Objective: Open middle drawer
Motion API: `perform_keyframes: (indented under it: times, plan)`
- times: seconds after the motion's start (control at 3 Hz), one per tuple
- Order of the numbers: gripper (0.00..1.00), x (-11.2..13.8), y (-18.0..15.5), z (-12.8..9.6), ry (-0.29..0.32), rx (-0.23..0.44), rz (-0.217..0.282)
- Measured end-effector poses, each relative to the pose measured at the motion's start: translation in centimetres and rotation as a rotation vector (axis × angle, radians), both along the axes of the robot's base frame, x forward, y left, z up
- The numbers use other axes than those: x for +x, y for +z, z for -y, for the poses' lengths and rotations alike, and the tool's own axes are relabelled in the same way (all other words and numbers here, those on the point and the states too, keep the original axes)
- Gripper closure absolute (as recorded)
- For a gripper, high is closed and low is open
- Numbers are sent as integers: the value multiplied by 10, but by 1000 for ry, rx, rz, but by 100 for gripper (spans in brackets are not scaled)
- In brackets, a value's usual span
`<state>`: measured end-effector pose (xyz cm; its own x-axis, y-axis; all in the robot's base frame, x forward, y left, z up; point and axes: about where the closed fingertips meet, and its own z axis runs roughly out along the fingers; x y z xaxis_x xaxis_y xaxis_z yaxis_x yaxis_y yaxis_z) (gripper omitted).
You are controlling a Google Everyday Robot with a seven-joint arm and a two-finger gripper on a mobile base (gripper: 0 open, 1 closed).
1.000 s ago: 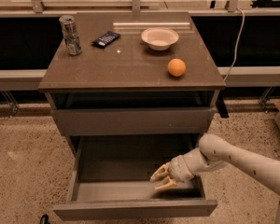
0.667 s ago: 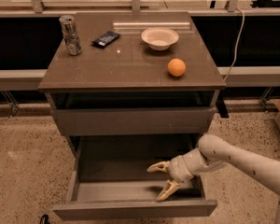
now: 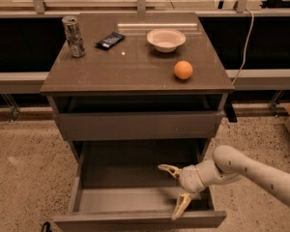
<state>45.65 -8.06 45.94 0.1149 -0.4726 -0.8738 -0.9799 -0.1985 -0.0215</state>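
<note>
Camera view, middle drawer (image 3: pixel 121 199) pulled out, gripper (image 3: pixel 169 192) inside its right half, fingers spread apart

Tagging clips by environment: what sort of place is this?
Probably an office or lab mock-up, not a home: speckled hard floor, and a metal railing behind a grey drawer cabinet. The hand, open, reaches into the pulled-out middle drawer.
</note>
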Motion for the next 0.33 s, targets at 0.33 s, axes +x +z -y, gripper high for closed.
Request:
perform_keyframes:
  times: [0.33]
  plan:
    - [0, 0, -1, 3, -5, -5, -2]
